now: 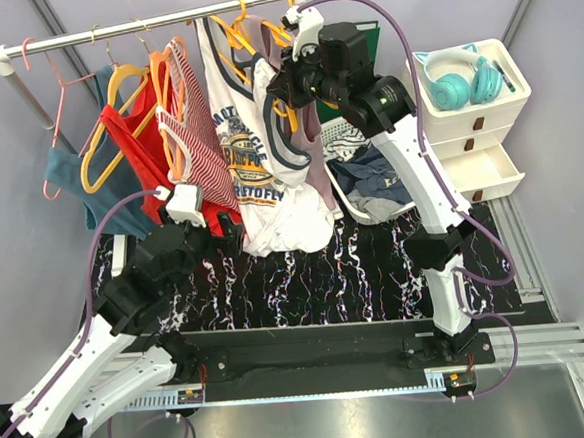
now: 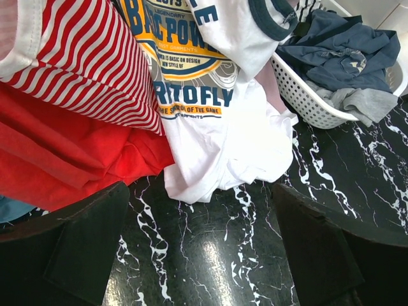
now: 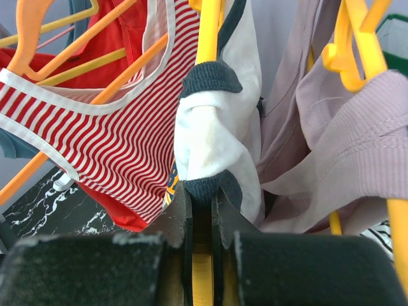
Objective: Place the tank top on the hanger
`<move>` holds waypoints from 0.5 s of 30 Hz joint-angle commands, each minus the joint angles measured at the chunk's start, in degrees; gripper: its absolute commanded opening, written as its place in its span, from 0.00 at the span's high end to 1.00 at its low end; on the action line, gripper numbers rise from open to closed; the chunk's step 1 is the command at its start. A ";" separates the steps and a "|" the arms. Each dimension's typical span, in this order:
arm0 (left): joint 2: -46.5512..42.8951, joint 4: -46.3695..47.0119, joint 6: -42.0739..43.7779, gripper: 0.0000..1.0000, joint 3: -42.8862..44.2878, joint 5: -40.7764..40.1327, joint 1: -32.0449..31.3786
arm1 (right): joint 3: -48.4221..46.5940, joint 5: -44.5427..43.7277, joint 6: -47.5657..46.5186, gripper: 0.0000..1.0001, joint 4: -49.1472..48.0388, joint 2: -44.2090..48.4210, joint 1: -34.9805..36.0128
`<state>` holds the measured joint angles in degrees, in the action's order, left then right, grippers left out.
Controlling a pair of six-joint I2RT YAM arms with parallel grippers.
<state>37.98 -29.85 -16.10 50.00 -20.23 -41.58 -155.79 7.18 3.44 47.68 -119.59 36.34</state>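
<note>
Right tool (image 3: 203,199), high at the rail (image 1: 138,27), pinches the hanger (image 3: 208,32)

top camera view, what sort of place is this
Probably a lab test bench staged as a laundry corner: a clothes rail hung with tops, a white laundry basket, and robot arms bolted to the table.

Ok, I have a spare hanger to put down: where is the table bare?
The marbled mat is bare between the pooled hem of the tank top, the left arm and the right arm. Crowded: the rail, the basket, the drawer unit top.
</note>
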 commanded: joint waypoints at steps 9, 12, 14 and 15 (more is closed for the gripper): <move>-0.54 1.19 -0.60 0.01 -1.22 -1.74 -0.08 | 6.90 1.34 1.13 0.92 -6.20 6.47 -0.39; -0.45 1.11 -0.51 0.01 -1.13 -2.18 -0.08 | 5.85 1.35 1.13 0.81 -6.02 6.83 -0.39; -0.62 1.19 -0.60 0.01 -1.04 -2.53 -0.08 | 5.49 1.17 1.13 0.78 -5.93 7.44 -0.39; -0.62 1.11 -0.78 0.01 -1.13 -2.71 -0.08 | 5.41 1.17 1.13 0.75 -6.02 7.70 -0.30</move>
<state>37.98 -30.35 -16.51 48.97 -21.02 -41.58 -148.79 7.73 4.38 44.42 -116.29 36.32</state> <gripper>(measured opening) 0.988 0.219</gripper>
